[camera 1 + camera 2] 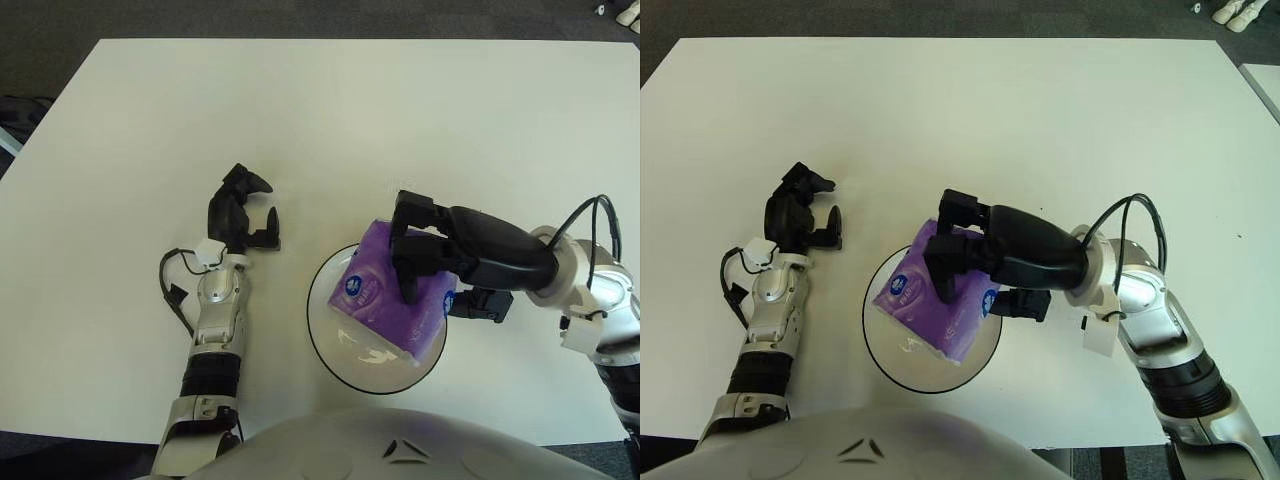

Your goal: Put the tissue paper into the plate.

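Note:
A purple tissue pack (385,297) with a white end sits tilted over the white, dark-rimmed plate (335,350), overlapping its far rim. My right hand (425,262) grips the pack from above, black fingers (945,262) curled over its top and right side. Whether the pack touches the plate's bottom is hidden. My left hand (243,212) shows to the left of the plate, fingers spread and holding nothing.
The white table (330,120) stretches far beyond the plate, with dark floor past its far edge. A black cable (175,290) loops by my left forearm, and another (600,215) arcs off my right wrist.

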